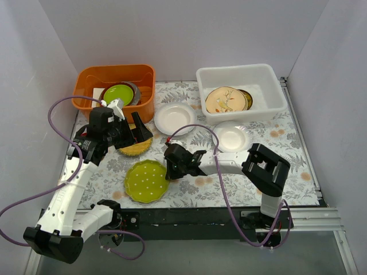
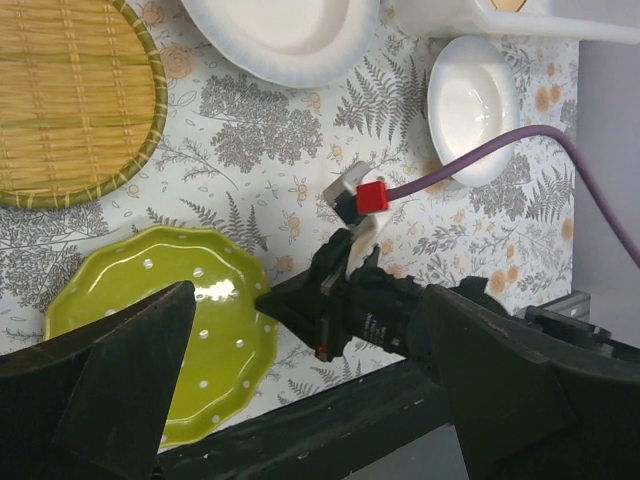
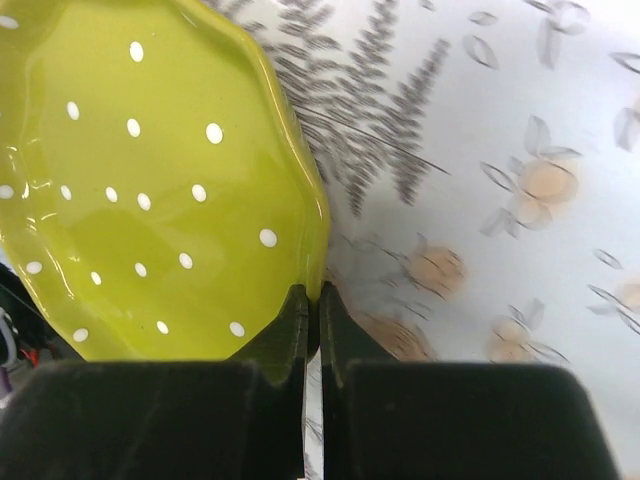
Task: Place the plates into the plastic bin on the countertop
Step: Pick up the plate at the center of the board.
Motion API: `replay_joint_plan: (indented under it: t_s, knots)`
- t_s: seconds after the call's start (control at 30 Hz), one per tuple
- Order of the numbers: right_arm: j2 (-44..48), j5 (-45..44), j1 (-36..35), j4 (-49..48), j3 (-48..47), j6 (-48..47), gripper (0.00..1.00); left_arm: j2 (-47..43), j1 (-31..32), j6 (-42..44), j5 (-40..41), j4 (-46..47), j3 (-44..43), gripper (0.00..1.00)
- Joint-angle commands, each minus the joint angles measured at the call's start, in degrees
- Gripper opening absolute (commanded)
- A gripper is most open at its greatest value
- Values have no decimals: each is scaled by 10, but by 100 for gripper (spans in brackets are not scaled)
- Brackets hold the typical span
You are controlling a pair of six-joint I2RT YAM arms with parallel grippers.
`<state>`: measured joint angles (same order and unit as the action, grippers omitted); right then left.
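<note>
The lime green dotted plate (image 1: 146, 180) (image 2: 150, 320) (image 3: 150, 180) lies on the countertop (image 1: 287, 166) near the front edge. My right gripper (image 1: 168, 170) (image 3: 320, 295) is shut on its right rim, one finger above and one below. High over the woven straw-yellow plate (image 1: 136, 148) (image 2: 70, 95) my left gripper (image 1: 136, 127) (image 2: 310, 300) hangs open and holds nothing. Two white plates (image 1: 175, 117) (image 1: 231, 137) rest on the countertop. The plastic bin (image 1: 269, 71) at the back right holds a cream floral plate (image 1: 225, 100) with a mustard plate (image 1: 246, 98) partly behind it.
An orange tub (image 1: 114, 77) at the back left holds a plain lime-green plate (image 1: 118, 93) on grey dishes. A purple cable (image 1: 198, 127) arcs over the middle between the arms. Grey walls close in the back and sides.
</note>
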<state>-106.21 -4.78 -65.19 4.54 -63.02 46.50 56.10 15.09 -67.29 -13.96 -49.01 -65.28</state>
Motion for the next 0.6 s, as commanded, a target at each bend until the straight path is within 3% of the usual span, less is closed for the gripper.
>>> replay_joint_plan:
  t_s: [0.0,0.57]
  knots:
    - [73,-31,22,59,37,-25,1,-21,-3,-2,-9,13,28,98]
    - [317,-22,97,109,80,-26,1,-39,-4,-24,-34,70,129,98]
